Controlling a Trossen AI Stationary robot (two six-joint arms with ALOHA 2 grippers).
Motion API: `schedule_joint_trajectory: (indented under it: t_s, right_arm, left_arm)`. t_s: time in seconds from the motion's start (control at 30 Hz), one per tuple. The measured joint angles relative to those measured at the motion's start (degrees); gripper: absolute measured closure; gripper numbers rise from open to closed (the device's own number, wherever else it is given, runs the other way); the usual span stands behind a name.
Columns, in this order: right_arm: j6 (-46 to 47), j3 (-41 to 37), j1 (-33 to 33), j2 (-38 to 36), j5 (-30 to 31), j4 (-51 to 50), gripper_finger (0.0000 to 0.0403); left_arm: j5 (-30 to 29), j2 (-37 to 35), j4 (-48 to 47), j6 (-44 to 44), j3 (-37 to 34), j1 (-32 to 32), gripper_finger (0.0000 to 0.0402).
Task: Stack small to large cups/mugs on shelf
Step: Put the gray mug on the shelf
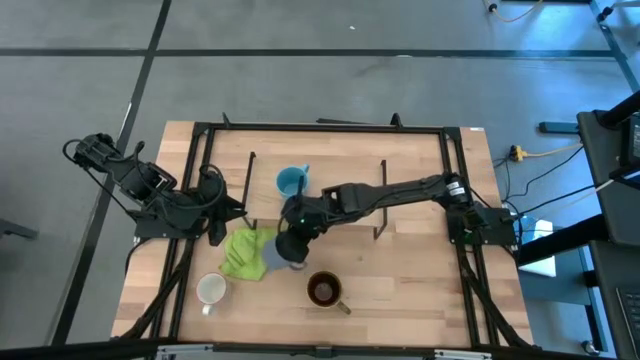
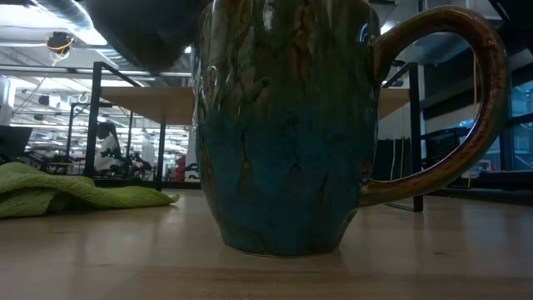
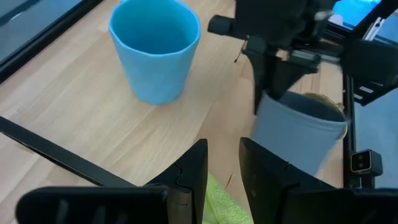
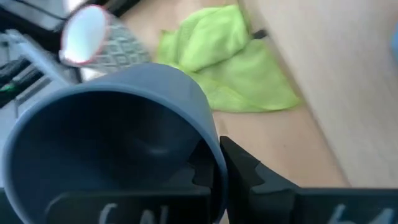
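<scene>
The right gripper, at centre frame in the high view, pinches the rim wall of the grey-blue mug; rigid, smooth, breakable, so expect slip at the rim.

Right arm stretched across the table, left arm folded at its own side.

The right gripper hangs at the end of the long dark right arm, its fingers clamped on the rim of the grey-blue handled mug. The left gripper sits high near the table's left edge, its two dark fingers parted and holding nothing.
</scene>
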Motion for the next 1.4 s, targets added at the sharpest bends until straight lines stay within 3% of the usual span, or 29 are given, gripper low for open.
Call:
schedule_joint_trajectory:
  t_s: [0.4,0.6,0.97,1.23,1.4]
  right_arm:
    - [4.02,-0.03,3.35,-0.31,4.81,-2.43,0.0389]
    - [5.99,-0.05,5.44,-0.33,11.02,-3.28,0.0389]
    - [9.52,5.02,8.44,-0.44,12.75,-5.45,0.0389]
    - [21.76,7.38,11.91,-0.47,19.80,-13.87,0.0389]
    - [27.35,9.05,14.66,-0.52,20.85,-13.71,0.0389]
  left_arm:
    - [0.02,0.00,0.33,-0.44,0.00,0.00,0.0315]
    - [0.04,0.00,0.38,-0.49,0.00,0.00,0.0315]
    - [0.04,0.15,0.44,-1.19,0.00,0.00,0.0315]
    - [0.55,1.31,-0.57,-0.48,0.00,-0.55,0.0315]
    - [1.54,1.94,-1.29,-0.39,0.00,-0.55,0.0315]
